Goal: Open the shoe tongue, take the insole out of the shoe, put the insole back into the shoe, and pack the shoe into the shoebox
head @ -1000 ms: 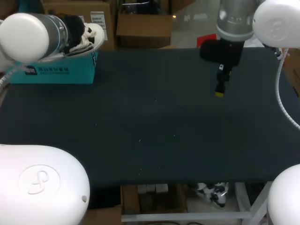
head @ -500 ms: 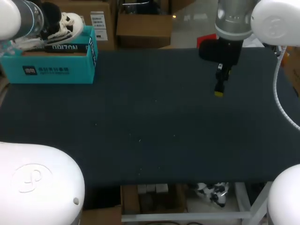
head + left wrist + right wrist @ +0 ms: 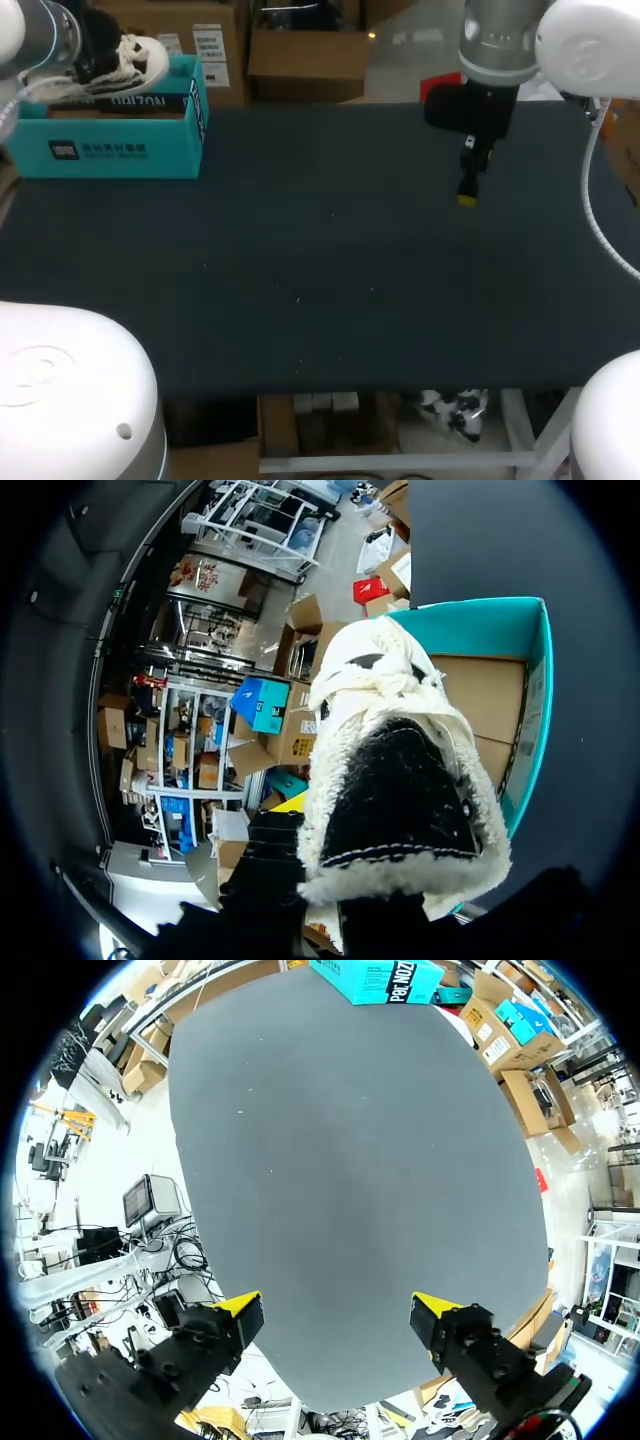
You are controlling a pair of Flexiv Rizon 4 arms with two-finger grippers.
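**Head view.** The left arm (image 3: 35,30) is cut off at the corner, and it hides the heel end of the white fleece-lined shoe (image 3: 135,58). The shoe sits over the far part of the open teal shoebox (image 3: 110,140) at the far left of the dark tabletop (image 3: 320,280). It cannot be made out whether the shoe touches the box floor. The insole cannot be seen. Compared with a second ago, the left arm has drawn back toward the corner. The shoe has shifted from the box's right end toward its middle, and the box front is now uncovered. The right arm and right tool (image 3: 467,198) have not moved, and they hang over the far right of the tabletop, well apart from the shoe.

**Left wrist view.** The shoe fills the middle and its dark fleece-rimmed mouth faces the camera. The shoebox's brown interior lies beyond it. The shoe covers most of the left tool (image 3: 300,880), which has it clamped.

**Right wrist view.** The right tool's yellow tips (image 3: 240,1307) are spread wide with only bare tabletop between them. The shoebox lies far ahead at the opposite edge.
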